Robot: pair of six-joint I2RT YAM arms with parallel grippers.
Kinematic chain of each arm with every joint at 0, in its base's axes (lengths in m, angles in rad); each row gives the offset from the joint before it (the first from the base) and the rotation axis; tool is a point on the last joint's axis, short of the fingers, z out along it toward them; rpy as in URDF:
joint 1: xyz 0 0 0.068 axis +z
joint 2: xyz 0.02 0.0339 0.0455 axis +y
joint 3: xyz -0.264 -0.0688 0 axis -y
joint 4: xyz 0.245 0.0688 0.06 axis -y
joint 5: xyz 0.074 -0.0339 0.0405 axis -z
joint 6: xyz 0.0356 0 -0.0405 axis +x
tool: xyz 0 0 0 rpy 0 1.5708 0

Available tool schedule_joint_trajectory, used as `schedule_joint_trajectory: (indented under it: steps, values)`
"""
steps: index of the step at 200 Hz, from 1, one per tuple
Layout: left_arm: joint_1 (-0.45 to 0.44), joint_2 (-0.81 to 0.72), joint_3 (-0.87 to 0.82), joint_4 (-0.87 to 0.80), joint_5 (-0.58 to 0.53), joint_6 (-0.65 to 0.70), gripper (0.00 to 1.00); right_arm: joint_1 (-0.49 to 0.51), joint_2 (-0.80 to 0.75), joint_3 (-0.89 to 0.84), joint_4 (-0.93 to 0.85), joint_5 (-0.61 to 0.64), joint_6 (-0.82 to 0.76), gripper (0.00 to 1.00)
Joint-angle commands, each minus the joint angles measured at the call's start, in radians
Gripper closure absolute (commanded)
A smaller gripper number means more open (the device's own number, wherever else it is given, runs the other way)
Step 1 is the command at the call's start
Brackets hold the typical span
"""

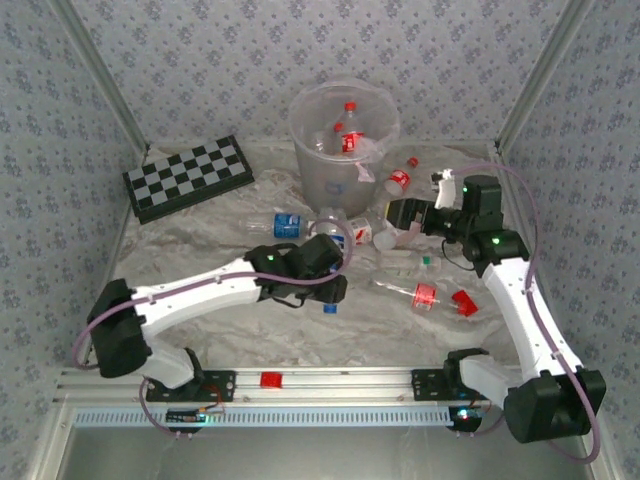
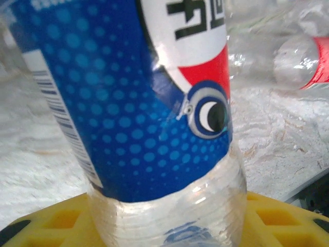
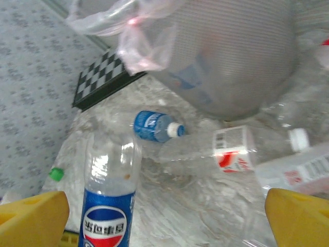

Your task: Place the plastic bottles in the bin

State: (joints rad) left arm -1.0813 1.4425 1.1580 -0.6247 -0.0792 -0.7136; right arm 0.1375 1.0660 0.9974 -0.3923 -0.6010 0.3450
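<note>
Jaws of the left gripper (image 2: 164, 226) are closed on the clear part of a blue-label bottle (image 2: 144, 98), about the middle of the table; its yellow fingers (image 2: 46, 221) touch the bottle on both sides. Jaws of the right gripper (image 3: 164, 216) stand wide apart, right of the middle and near the bin. Just beside one of its fingers its camera shows the same bottle, held up in the air by the left gripper.

The bin (image 1: 318, 165) stands at the far middle, close to the far wall, with a red-cap bottle (image 1: 349, 132) inside. Around its foot several bottles lie close together, so room there is little. One lying bottle (image 1: 283, 224) is left of the bin, and one red-label bottle (image 1: 424, 295) lies at the near right, close to the right arm. A chessboard (image 1: 188, 177) takes the far left corner. The near middle of the table (image 1: 300, 345) is open up to the metal rail (image 1: 330, 380) at the near edge.
</note>
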Motion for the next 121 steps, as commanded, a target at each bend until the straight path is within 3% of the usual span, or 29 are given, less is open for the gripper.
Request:
schedule_joint_trajectory:
  steps: [1,19,45,81,121]
  values:
    - [0.055,-0.051,-0.062,0.079,-0.022,0.181,0.66,0.066,0.003,-0.011,0.083,-0.036,-0.018,0.0]
    - [0.077,-0.089,-0.119,0.187,0.017,0.308,0.71,0.114,0.021,0.001,0.091,-0.045,-0.054,0.0]
    - [0.101,-0.127,-0.174,0.307,0.003,0.437,0.75,0.145,0.067,-0.005,0.195,-0.078,0.031,0.0]
    - [0.114,-0.154,-0.206,0.383,0.054,0.504,0.78,0.212,0.182,0.088,0.141,-0.013,0.005,0.0]
    - [0.115,-0.155,-0.228,0.422,0.078,0.531,0.78,0.266,0.291,0.186,0.137,-0.062,-0.002,0.03]
